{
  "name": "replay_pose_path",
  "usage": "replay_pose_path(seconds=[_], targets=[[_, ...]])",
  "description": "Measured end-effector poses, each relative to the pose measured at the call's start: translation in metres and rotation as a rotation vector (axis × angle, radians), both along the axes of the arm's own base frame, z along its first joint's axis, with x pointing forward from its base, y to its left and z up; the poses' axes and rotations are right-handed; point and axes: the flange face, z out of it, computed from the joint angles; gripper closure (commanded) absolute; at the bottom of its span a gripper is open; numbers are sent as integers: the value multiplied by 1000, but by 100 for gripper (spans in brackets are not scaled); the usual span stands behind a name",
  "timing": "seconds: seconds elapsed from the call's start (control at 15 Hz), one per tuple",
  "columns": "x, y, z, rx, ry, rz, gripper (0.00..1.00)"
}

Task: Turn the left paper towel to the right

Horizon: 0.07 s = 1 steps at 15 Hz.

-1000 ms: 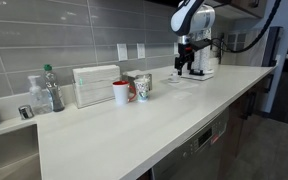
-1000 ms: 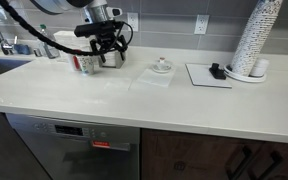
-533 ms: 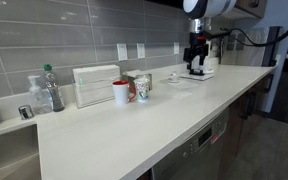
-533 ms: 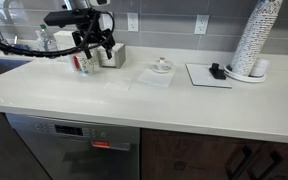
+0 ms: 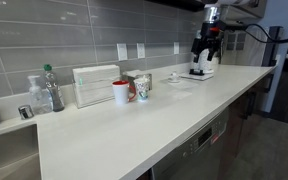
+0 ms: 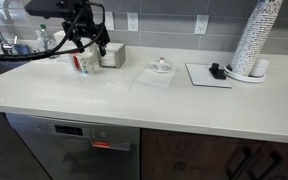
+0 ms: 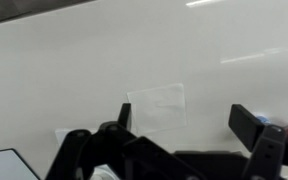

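The left paper towel (image 7: 156, 107) is a plain white square sheet lying flat on the white counter. In the wrist view it sits below and between my fingers. It shows only faintly in an exterior view (image 6: 117, 86). My gripper (image 7: 187, 120) is open and empty. It hangs well above the counter in both exterior views (image 5: 203, 55) (image 6: 92, 42), and touches nothing.
A second paper towel (image 6: 154, 78) carries a small white cup (image 6: 162, 66). A black-edged mat (image 6: 209, 76) and a tall stack of cups (image 6: 254, 40) stand beyond it. Mugs (image 6: 84, 63), a red mug (image 5: 120, 92), a white towel dispenser (image 5: 96, 85) and a bottle (image 5: 51, 88) line the wall.
The arm has lifted up and away from the counter, drifting sideways. The gripper stays open and empty. The towels have not moved.
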Motion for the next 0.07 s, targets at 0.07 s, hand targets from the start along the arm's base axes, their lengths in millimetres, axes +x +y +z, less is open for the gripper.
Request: replay_pose_path(seconds=[0.07], targets=[[0,0,0,0,0,1,0]])
